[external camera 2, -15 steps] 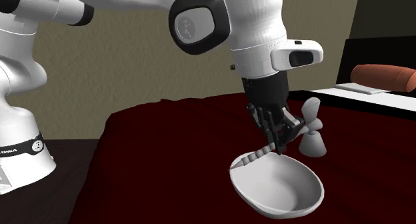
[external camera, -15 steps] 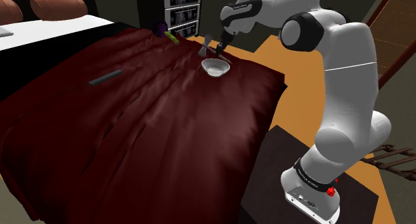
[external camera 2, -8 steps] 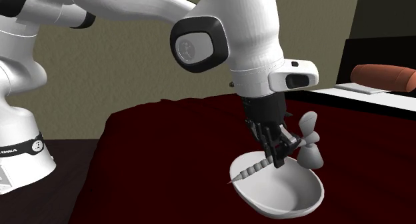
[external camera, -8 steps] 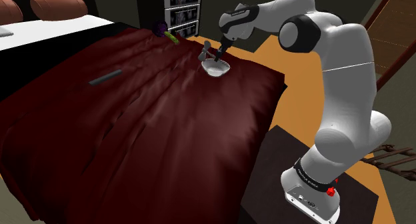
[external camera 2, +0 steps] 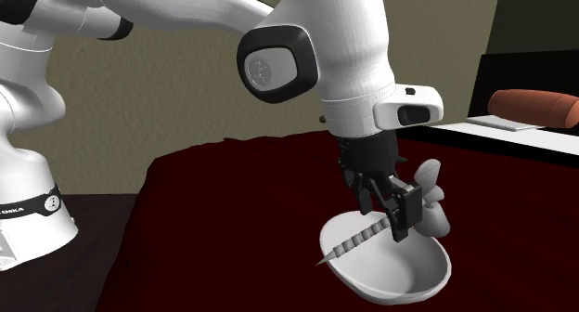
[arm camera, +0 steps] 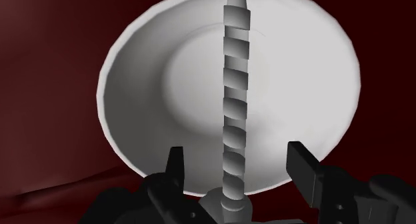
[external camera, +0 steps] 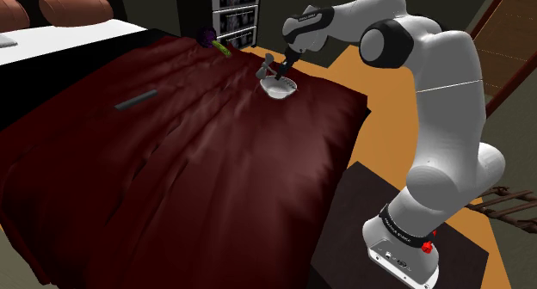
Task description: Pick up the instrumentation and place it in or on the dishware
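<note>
Wrist view: spiral corkscrew (arm camera: 235, 109), round bowl (arm camera: 147, 76)

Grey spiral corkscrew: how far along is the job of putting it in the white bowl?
Done: the grey spiral corkscrew lies in the white bowl, tip reaching the rim. In hand: the black gripper stands open, fingers either side of the shaft without touching, so it looks let go. Left: only lifting the arm clear.

Hand (external camera 2: 385, 211), fingers apart, over white bowl (external camera 2: 399, 268) on dark red bed (external camera 2: 232, 194); grey corkscrew (external camera 2: 357, 237) slants over the bowl's left rim.
</note>
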`<state>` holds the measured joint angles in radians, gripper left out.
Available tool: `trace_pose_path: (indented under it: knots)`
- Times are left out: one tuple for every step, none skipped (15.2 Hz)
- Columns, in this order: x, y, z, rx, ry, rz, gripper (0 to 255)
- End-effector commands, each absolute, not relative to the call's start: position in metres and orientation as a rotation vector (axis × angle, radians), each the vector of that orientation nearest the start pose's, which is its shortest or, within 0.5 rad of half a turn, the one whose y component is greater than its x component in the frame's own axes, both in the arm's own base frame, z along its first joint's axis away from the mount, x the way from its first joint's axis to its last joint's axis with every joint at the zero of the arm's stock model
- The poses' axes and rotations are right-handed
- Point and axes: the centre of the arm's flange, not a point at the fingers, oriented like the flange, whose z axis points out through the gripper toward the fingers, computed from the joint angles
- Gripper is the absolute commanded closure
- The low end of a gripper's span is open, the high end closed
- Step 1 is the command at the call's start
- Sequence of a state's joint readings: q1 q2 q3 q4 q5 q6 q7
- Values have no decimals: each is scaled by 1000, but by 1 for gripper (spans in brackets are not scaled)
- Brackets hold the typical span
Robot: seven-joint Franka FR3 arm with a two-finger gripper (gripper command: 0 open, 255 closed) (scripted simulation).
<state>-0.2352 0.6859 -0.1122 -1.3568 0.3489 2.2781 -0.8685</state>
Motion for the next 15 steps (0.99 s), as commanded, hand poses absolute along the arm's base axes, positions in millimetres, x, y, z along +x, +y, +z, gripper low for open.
trace_pose_path:
  knots:
    - [719,-230,344,-3005,-546,-499,0]
    - [719,-230,344,-3005,-546,-499,0]
    - [719,-230,344,-3005,-546,-499,0]
    - [719,-230,344,-3005,-546,-499,0]
    - [715,-232,356,-3005,-546,-499,0]
    - [711,-233,369,-3005,-546,-499,0]
    - [707,-234,381,-3005,-546,-499,0]
    - [703,-235,391,-3005,-546,-499,0]
    - [703,-235,391,-3005,-546,-499,0]
    - [703,-235,391,-3005,-546,-499,0]
    - [703,-235,391,-3005,-546,-499,0]
    - [703,-235,391,-3005,-546,-499,0]
    - [703,-235,391,-3005,-546,-499,0]
    - [703,-235,391,-3005,-546,-499,0]
    - [703,-235,391,-3005,-546,-499,0]
